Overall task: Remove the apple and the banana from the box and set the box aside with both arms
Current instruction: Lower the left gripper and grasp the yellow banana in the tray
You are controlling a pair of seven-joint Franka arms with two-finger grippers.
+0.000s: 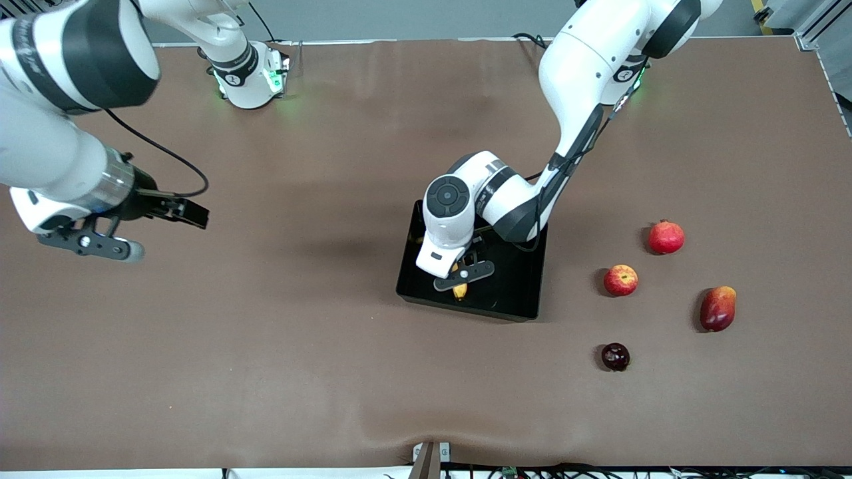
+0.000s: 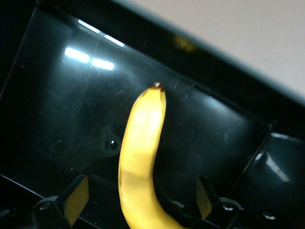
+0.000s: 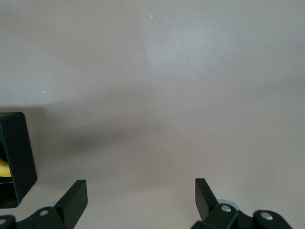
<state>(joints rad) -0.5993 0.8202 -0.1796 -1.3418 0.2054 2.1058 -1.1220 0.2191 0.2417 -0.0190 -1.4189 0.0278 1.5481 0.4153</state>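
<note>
Nearest sits a dark plum (image 1: 615, 356). Farther off lies the apple (image 1: 620, 280). Left gripper (image 1: 464, 274), fingers apart, hides most of the banana (image 2: 143, 162) in the tray (image 1: 516, 293). Right gripper (image 1: 156, 229) waits open over bare table (image 1: 299, 332).

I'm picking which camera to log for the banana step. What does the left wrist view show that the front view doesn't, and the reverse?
Only the left wrist view shows most of the banana lying on the black tray's floor, with the left gripper's fingers spread on either side of it, apart from it.

Only the front view shows the apple, pomegranate, mango, a dark round fruit and the open right gripper waiting over bare table.

Both show the banana inside the tray.
</note>
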